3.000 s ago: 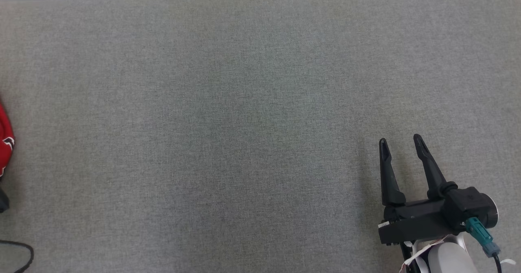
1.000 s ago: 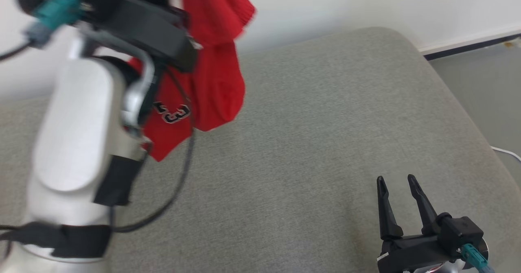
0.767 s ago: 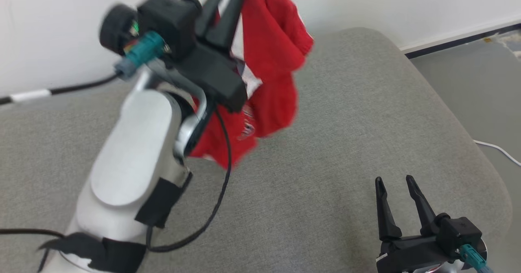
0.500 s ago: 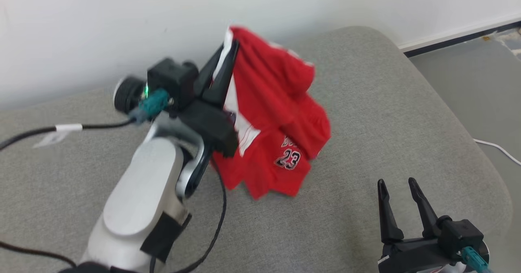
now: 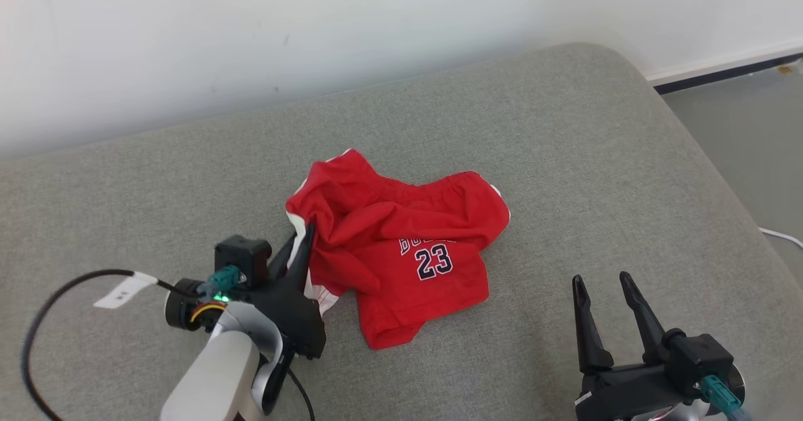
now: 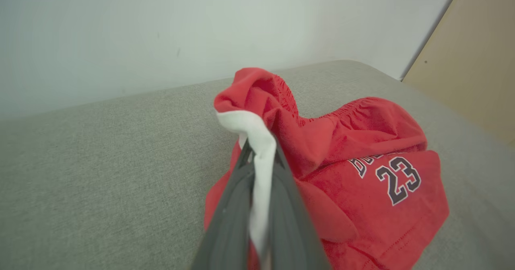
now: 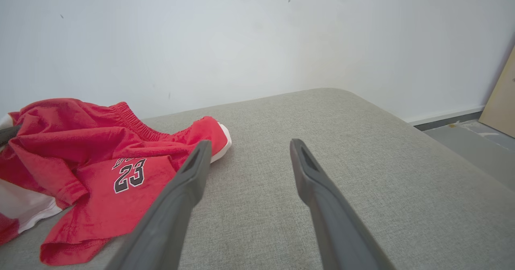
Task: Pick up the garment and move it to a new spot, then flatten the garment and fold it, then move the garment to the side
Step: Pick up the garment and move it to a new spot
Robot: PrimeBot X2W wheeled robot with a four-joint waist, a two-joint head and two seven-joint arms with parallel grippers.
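The garment (image 5: pixel 401 245) is a pair of red shorts with white side trim and a "23" print, lying crumpled on the grey cushion (image 5: pixel 564 157). My left gripper (image 5: pixel 303 238) is at its left edge, shut on the white trim (image 6: pixel 257 149), with the cloth pinched between its fingers. In the left wrist view the garment (image 6: pixel 362 161) bunches up past the fingertips. My right gripper (image 5: pixel 599 280) stands open at the lower right, well apart from the cloth. The right wrist view has the garment (image 7: pixel 100 161) to the left of the open right gripper (image 7: pixel 249 145).
A white wall (image 5: pixel 313 26) runs behind the cushion. The cushion's rounded right edge drops to a grey floor (image 5: pixel 753 138), where a white cable (image 5: pixel 781 236) lies. A black cable (image 5: pixel 56 295) trails from my left wrist. A tan board (image 6: pixel 474 60) leans at the right.
My left gripper has come down from high in the air towards the cushion, still holding the garment. The garment now rests crumpled on the cushion. The head camera has shifted too.
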